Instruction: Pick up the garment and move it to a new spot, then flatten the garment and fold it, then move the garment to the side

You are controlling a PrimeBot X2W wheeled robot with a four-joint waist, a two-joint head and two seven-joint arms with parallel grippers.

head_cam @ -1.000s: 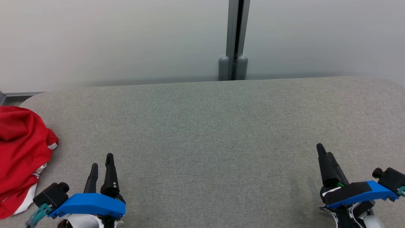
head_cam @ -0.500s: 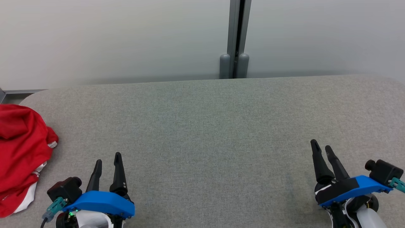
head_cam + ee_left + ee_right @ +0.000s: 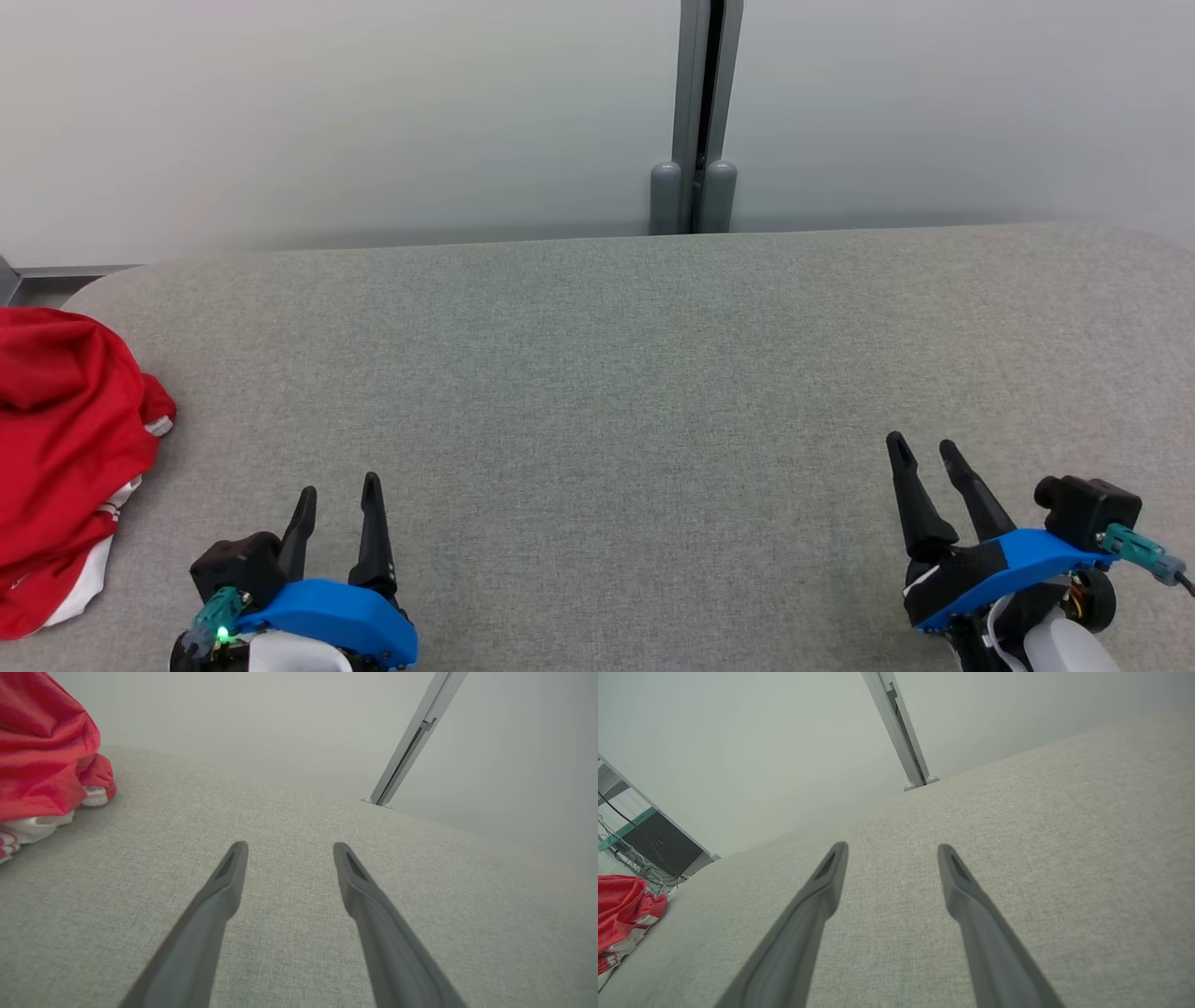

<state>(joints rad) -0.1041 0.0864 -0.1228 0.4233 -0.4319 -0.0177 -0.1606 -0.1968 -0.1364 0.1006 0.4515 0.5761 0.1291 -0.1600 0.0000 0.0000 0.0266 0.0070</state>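
Observation:
The garment (image 3: 65,448) is a red one with white trim, crumpled in a heap at the far left edge of the grey fabric table (image 3: 616,373). The same garment (image 3: 42,756) sits at the upper left of the left wrist view, and the garment (image 3: 623,914) lies far to the left in the right wrist view. My left gripper (image 3: 339,490) stands open at the lower left, to the right of the heap and apart from it. My right gripper (image 3: 924,448) stands open at the lower right. Both hold nothing.
A pale wall runs behind the table, with a grey vertical post (image 3: 705,112) at its middle. Past the table's left end stand a dark box and loose cables (image 3: 644,854). The table's back edge curves down at its left corner.
My left gripper has drawn back toward the near edge and shifted right. My right gripper has slid left and its two fingers now show apart. The garment lies as before.

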